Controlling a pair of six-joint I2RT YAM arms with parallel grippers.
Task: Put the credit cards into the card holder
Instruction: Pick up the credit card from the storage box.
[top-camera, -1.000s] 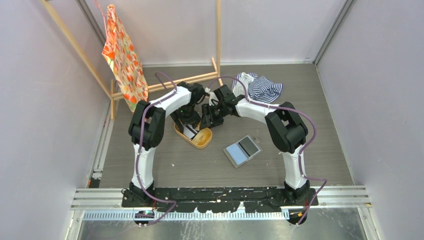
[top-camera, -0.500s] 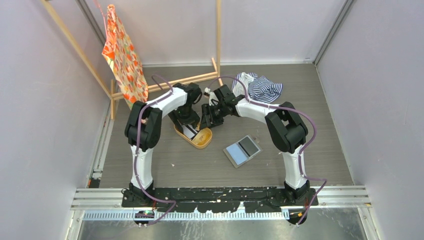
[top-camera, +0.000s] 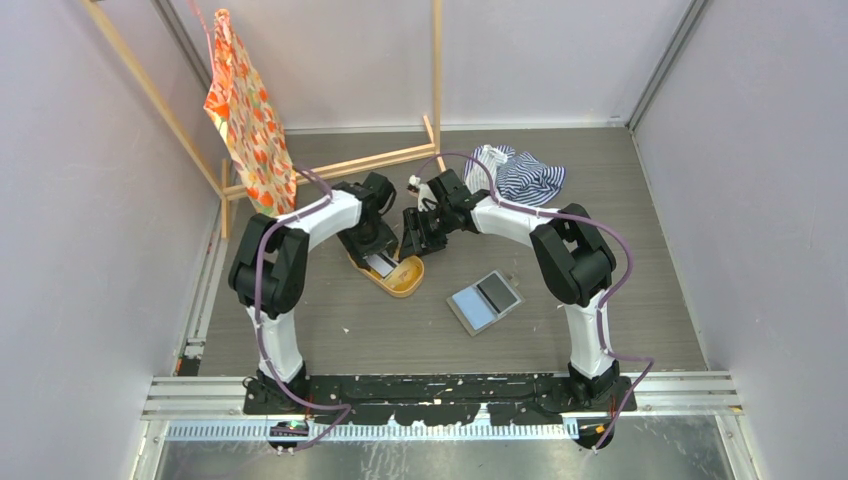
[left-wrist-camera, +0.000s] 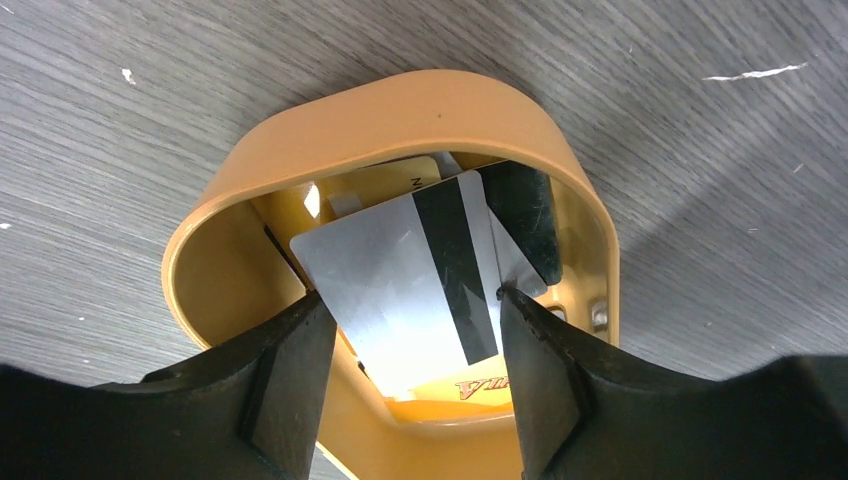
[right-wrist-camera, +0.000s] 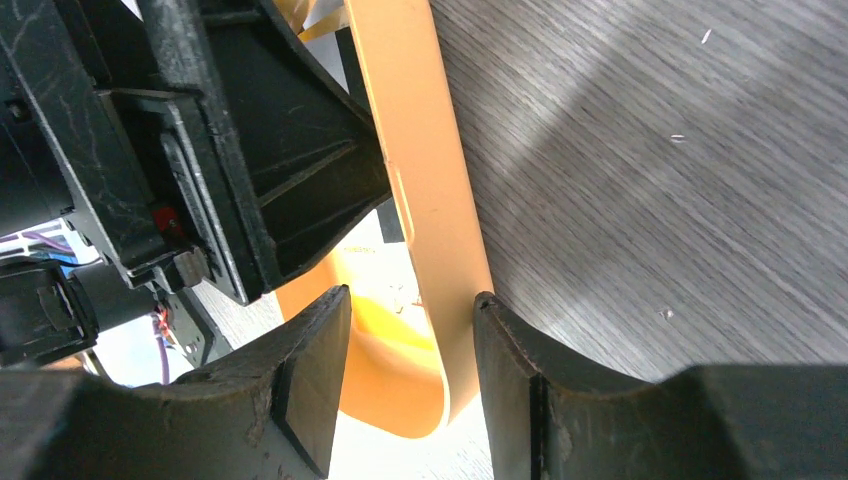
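The oval orange tray holds the credit cards. In the left wrist view a silver card with a black stripe lies tilted on top. A black card and a tan card lie under it. My left gripper reaches into the tray, its fingertips pressing the silver card's two long edges. My right gripper stands open astride the tray's wall, which rests against its right finger. The card holder lies open to the right, apart from both grippers.
A striped cloth lies at the back right. An orange patterned fabric hangs on a wooden frame at the back left. The two grippers are close together over the tray.
The left arm's elbow has swung to the left while its gripper stayed in the tray and its jaws narrowed slightly. The right arm has not moved.
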